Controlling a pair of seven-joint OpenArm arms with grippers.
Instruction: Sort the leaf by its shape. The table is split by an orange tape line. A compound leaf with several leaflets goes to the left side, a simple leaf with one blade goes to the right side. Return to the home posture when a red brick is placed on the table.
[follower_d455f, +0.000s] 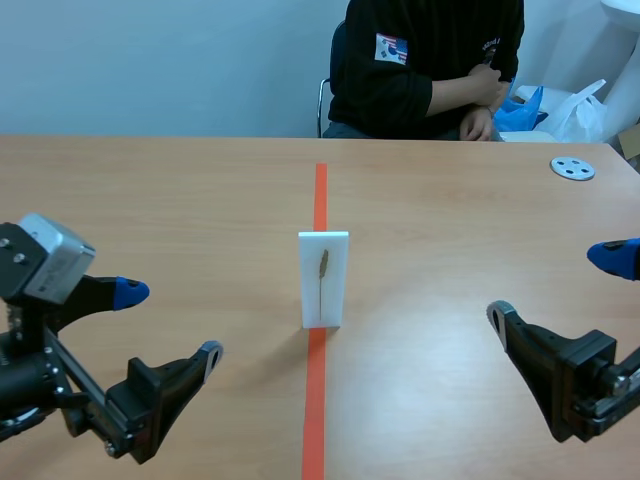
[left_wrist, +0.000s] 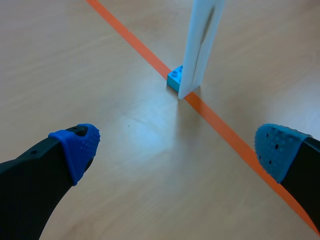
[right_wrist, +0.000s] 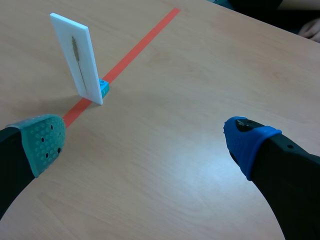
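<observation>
A white card stands upright on the orange tape line at mid-table, with a narrow brownish leaf fixed to its face. The leaf looks like one slim blade. A small cyan brick props the card from behind. My left gripper hovers low at the near left, open and holding nothing. My right gripper hangs at the near right, also open and holding nothing. In the right wrist view the card and leaf stand well ahead of the gripper.
A person in a dark top sits across the table with arms folded. A grey disc lies at the far right, and a white plastic bag sits behind it. Bare wood table spreads on both sides of the tape.
</observation>
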